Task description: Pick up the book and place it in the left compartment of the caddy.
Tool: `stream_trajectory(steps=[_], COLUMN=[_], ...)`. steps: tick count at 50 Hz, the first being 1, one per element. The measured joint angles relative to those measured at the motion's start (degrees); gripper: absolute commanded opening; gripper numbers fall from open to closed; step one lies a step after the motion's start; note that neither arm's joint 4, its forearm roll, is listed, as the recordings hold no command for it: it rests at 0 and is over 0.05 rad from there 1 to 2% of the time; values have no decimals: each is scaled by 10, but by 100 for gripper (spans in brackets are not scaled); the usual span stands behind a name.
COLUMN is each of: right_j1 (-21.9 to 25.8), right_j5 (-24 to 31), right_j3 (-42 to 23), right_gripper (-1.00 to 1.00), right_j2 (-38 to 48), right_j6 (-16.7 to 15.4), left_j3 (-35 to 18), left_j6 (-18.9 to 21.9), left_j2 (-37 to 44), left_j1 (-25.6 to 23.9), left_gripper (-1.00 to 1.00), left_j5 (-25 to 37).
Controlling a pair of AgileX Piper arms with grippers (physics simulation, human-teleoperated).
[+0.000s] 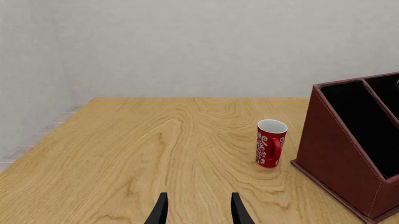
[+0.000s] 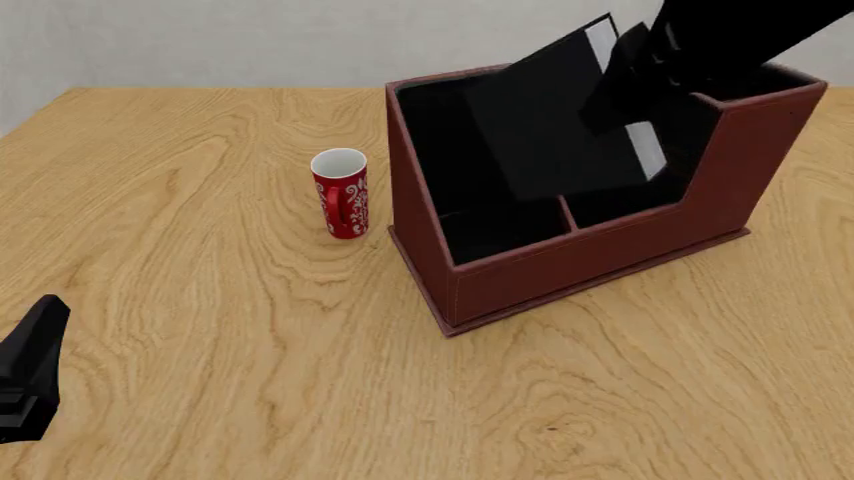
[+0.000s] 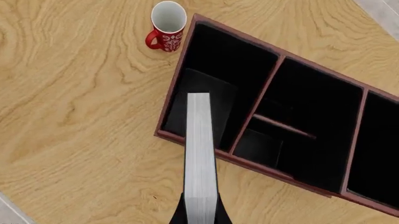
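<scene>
Right tool [image 3: 201,212] raised high, fingers clamped; left tool [image 1: 198,209] low, fingers parted.

The bench [image 2: 200,330] is pale wood with bold grain. The caddy [image 2: 587,265] looks like stitched reddish-brown leather, matt black inside. The book [image 2: 534,120] has matt black covers; the cup [image 2: 340,195] looks glossy ceramic.
</scene>
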Motion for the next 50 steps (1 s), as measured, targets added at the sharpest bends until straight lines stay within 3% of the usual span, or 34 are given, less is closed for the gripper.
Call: stream_trajectory(steps=[50], right_j1=[-8], right_j5=[0], right_j3=[-39], right_gripper=[-100], right_j2=[72], right_j6=[-12], left_j3=[0], left_j6=[0], left_j2=[0], left_j1=[0], left_gripper=[100], left_j5=[0])
